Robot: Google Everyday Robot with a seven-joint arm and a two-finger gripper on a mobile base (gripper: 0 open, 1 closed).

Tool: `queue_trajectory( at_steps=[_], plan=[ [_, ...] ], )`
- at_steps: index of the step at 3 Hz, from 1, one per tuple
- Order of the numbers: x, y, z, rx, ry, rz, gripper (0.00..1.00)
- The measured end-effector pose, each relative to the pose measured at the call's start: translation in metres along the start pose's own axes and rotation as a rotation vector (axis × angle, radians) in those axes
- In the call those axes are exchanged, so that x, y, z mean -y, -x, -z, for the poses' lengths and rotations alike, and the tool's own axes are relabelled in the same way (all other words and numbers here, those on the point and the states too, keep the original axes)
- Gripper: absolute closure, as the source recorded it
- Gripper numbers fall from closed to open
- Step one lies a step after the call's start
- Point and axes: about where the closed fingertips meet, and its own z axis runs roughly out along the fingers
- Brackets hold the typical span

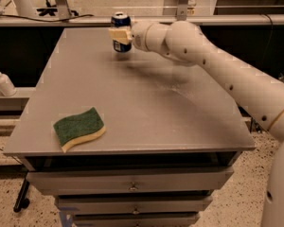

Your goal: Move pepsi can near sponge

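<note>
The pepsi can is dark blue with a silver top and stands upright at the far edge of the grey table, left of centre. My gripper reaches in from the right on the white arm and is shut on the can; one cream finger crosses the can's front. Whether the can rests on the table or hangs just above it I cannot tell. The sponge, green top over yellow foam, lies flat near the front left corner, far from the can.
A white pump bottle stands on a low shelf left of the table. Drawers sit under the tabletop. A metal rail and frame legs run behind the far edge.
</note>
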Motion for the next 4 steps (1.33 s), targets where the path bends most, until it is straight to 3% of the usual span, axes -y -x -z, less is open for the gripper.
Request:
queue_trajectory(
  at_steps=[1,3,4],
  plan=[
    [-0.029,0.006,0.051,-0.005,0.023,0.021,1.0],
    [-0.107,0.005,0.158,-0.082,0.077,0.019,1.0],
    [-0.146,-0.003,0.177,-0.084,0.103,-0.004,1.0]
  ],
)
